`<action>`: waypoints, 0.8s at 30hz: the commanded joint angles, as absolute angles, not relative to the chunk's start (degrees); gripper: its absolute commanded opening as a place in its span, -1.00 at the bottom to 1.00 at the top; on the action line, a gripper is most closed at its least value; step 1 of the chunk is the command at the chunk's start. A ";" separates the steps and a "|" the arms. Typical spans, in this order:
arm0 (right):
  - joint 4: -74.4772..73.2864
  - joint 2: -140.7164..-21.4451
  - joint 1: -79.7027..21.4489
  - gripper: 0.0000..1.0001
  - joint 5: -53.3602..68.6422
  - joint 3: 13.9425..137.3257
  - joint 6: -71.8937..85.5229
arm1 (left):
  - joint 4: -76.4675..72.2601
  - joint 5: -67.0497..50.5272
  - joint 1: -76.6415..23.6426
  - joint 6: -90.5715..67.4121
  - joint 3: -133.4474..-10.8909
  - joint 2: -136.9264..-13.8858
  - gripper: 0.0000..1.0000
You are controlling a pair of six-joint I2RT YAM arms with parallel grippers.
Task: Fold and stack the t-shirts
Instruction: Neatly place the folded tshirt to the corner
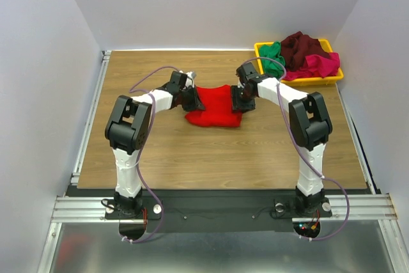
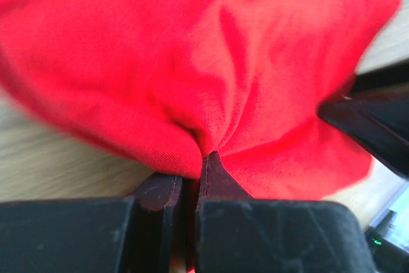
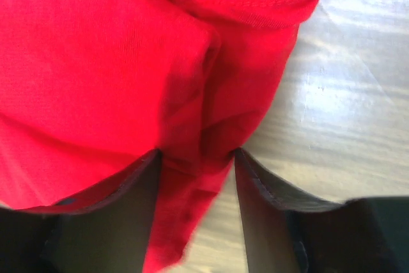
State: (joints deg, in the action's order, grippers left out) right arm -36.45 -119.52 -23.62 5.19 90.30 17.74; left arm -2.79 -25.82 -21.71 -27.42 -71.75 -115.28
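Right up against the lens on the left wrist view, the left gripper has its fingers pinched together on a bunch of the red t-shirt, so that side's got its hold. The right gripper has its jaws apart with a fold of the shirt's other edge sitting between them, not clamped as far as I can see. The shirt lies folded up mid-counter between the two arms. The green t-shirt, maroon t-shirt and magenta t-shirt are heaped in the yellow tray at the far right corner, well apart.

My take: get the right side open and clear of that fold. Then draw the folded shirt left along the counter with the left gripper alone. If one side slips you just get a twisted lump to fold.
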 commanded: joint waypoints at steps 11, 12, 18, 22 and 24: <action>-38.67 -102.75 -23.55 0.41 4.57 85.78 18.90 | 26.62 2.78 -8.27 -0.81 -94.27 -113.28 -1.00; -38.67 -101.96 -23.55 0.40 4.83 85.17 18.98 | 28.72 3.86 -6.61 -0.36 -96.05 -113.73 -1.00; -38.85 -100.81 -23.64 0.40 6.50 83.50 18.63 | 34.00 11.42 -2.38 6.50 -110.11 -120.57 -1.00; -38.85 -100.81 -23.55 0.40 7.73 82.45 18.11 | 36.21 13.01 -0.53 7.47 -118.46 -124.79 -1.00; -38.85 -100.81 -23.55 0.40 8.17 82.09 17.93 | 35.78 10.91 1.93 8.26 -118.56 -125.51 -1.00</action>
